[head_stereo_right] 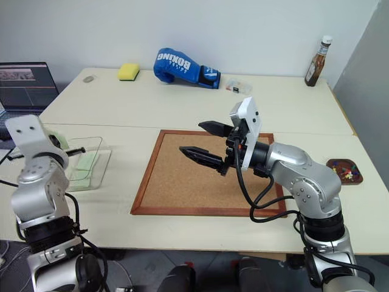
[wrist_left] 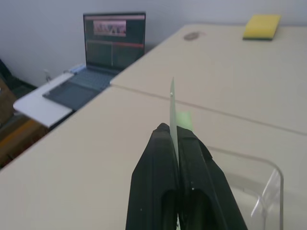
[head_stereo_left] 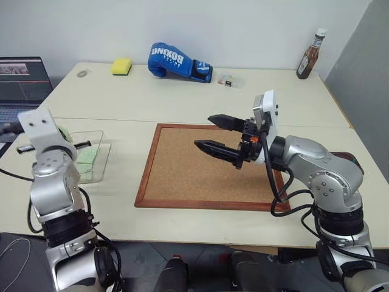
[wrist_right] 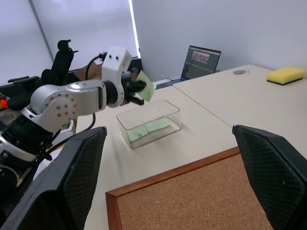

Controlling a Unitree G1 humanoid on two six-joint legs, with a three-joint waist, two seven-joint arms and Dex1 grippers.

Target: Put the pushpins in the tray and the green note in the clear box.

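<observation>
Beige table [head_stereo_left: 182, 103]; green note [wrist_left: 172, 112] edge-on between left pincer [wrist_left: 173, 139] fingers.

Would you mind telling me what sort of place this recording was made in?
Probably a robotics lab or office test room: pale tables pushed together against a bare wall, an open laptop showing software, and unrelated props such as a boxing glove and a corkboard.

A rough cork face is framed in glossy wood on the corkboard [head_stereo_left: 197, 167]. The clear box [wrist_right: 148, 122] is made of transparent, shiny plastic.
</observation>
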